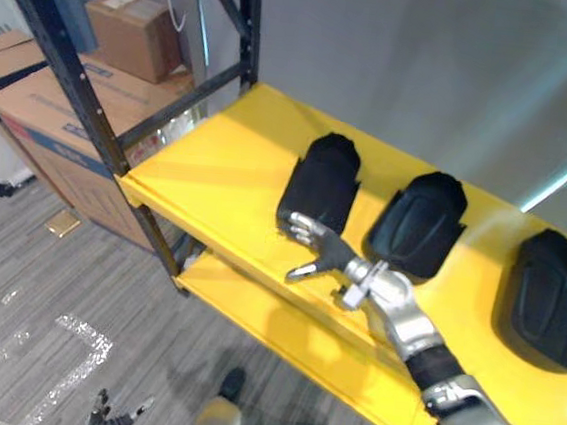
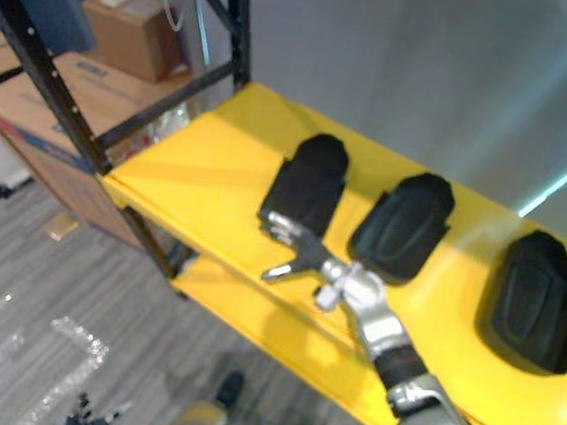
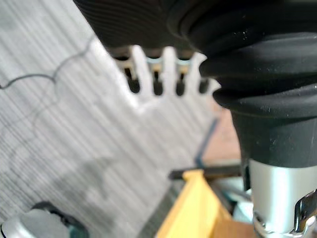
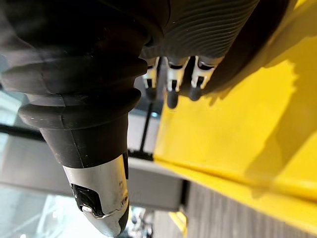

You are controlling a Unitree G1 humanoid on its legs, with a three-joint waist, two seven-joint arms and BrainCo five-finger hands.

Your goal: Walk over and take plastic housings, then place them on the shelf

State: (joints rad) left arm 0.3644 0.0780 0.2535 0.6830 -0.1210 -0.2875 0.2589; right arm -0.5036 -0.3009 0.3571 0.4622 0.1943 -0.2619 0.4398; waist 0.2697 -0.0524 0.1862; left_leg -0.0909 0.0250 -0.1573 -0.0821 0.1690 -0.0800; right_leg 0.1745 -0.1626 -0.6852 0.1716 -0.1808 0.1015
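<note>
Three black plastic housings lie in a row on the yellow shelf (image 1: 213, 161): the left housing (image 1: 325, 181), the middle housing (image 1: 423, 224) and the right housing (image 1: 548, 298), each apart from its neighbour. The right robot hand (image 1: 316, 246) reaches over the front edge of the shelf with its fingers straight and spread. The fingertips (image 1: 297, 221) rest at the near end of the left housing and clasp nothing. The left robot hand (image 1: 111, 417) hangs low over the grey floor (image 1: 46, 280), fingers loose and holding nothing.

The placing looks all but done, so the main risk lies in how the right robot hand comes away. The left housing's near end sits close to the shelf's front edge. If a fingertip catches its rim while the arm pulls back, the housing could be dragged forward and tip off, onto the lower shelf board (image 1: 282, 333) or the floor. A sideways sweep could instead shove it into the middle housing and knock the row askew. The smooth shelf would probably let the light plastic slide easily. Lifting the fingers clear before drawing the arm back would be the safer course
</note>
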